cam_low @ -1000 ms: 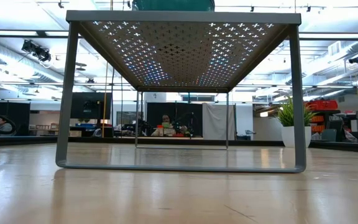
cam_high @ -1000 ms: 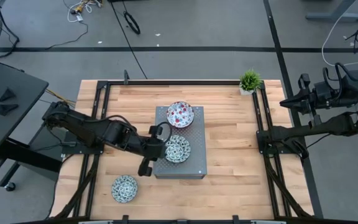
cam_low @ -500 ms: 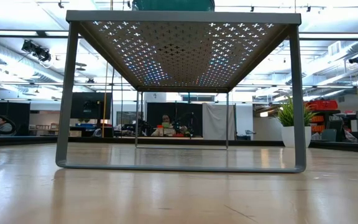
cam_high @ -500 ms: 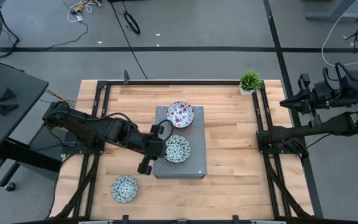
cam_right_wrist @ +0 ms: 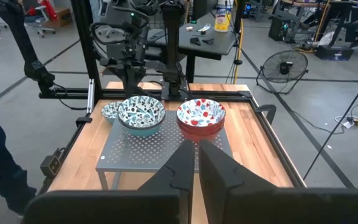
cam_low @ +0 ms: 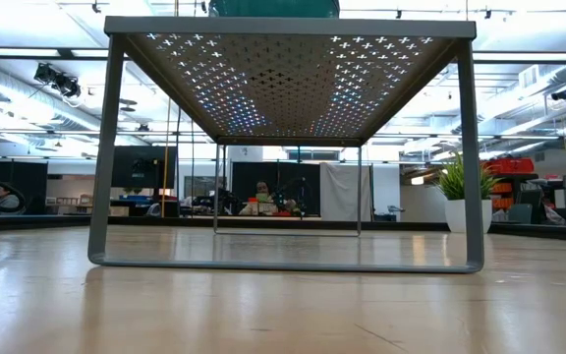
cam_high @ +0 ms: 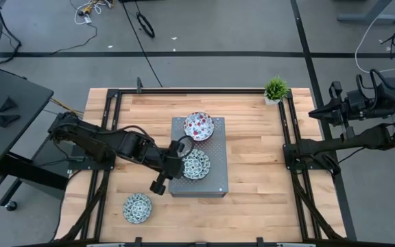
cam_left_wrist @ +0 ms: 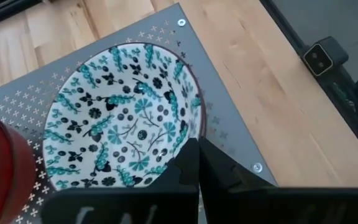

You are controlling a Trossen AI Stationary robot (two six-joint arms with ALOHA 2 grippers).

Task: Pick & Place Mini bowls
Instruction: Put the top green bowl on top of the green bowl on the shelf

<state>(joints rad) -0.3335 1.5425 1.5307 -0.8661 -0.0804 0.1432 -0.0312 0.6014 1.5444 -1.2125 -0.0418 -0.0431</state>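
A grey perforated box [cam_high: 199, 180] stands mid-table. On it rest a red-speckled mini bowl [cam_high: 199, 125] at its far end and a blue-green mini bowl [cam_high: 196, 165] [cam_left_wrist: 120, 115] nearer. Another blue-green mini bowl [cam_high: 137, 208] sits on the wood near the table's front left. My left gripper [cam_left_wrist: 197, 144] is shut, its tips at the rim of the boxed blue-green bowl on the side facing the table's left edge. My right gripper [cam_right_wrist: 196, 146] is shut, raised off the table's right edge [cam_high: 313, 113] and holding nothing. My left gripper comes slanting down from the table's left, with its shut fingertips [cam_left_wrist: 190, 155] at the blue-green bowl's rim [cam_left_wrist: 193, 121]. Whether they touch the rim I cannot tell. The bowl sits upright on the box.
A small potted plant [cam_high: 276, 89] stands at the table's far right corner. Black rails [cam_high: 290, 147] run along both table sides. Bare wood lies right of the box [cam_high: 259, 171]. The low view looks under the box [cam_low: 283, 147] into the room.
My left gripper has rolled a little at the wrist and edged slightly toward the blue-green bowl on the box. The bowls have kept their places.
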